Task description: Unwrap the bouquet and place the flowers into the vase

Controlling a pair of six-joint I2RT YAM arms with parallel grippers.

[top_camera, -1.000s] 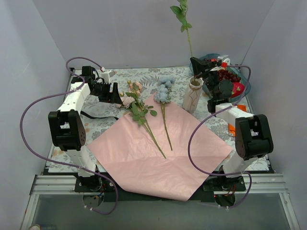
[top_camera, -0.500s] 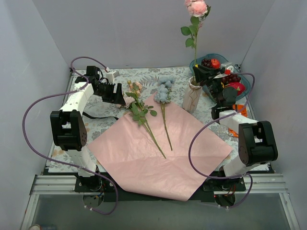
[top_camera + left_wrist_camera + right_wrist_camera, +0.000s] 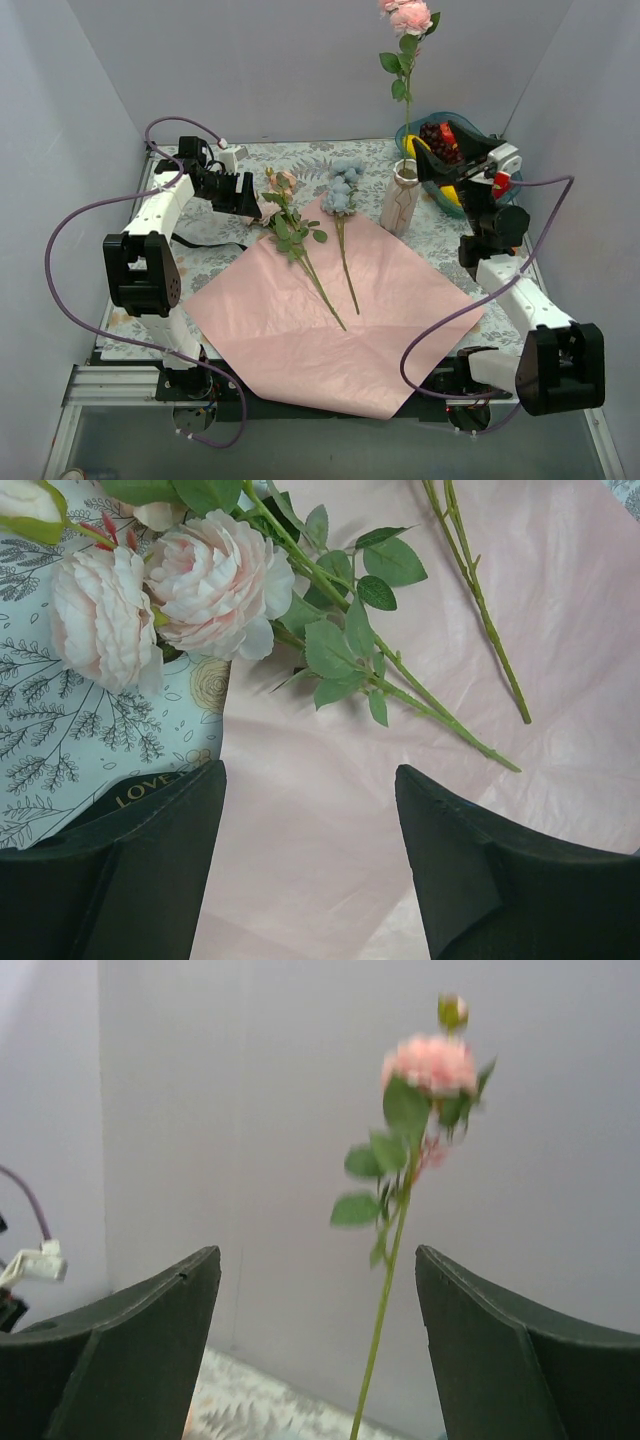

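Note:
The white ribbed vase (image 3: 401,206) stands at the back right, and a pink rose (image 3: 411,16) on a long stem rises upright out of it. My right gripper (image 3: 432,168) is open just right of the vase; the rose (image 3: 432,1061) stands free beyond its jaws (image 3: 318,1252). The bouquet is undone. Its lilac-pink wrapping paper (image 3: 330,320) lies flat, with a pink and peach rose stem (image 3: 283,190) and a pale blue flower (image 3: 343,186) on it. My left gripper (image 3: 238,196) is open beside the roses (image 3: 215,580), over the paper (image 3: 330,860), holding nothing (image 3: 310,770).
A teal bowl of fruit (image 3: 505,185) sits behind my right gripper at the back right. The black ribbon with gold lettering (image 3: 140,792) lies on the patterned tablecloth (image 3: 215,262) by my left finger. Grey walls close in the table on three sides.
My right gripper has opened and let go of the rose stem, which now stands in the vase. The right arm has drawn back to the right. The left arm has stayed still.

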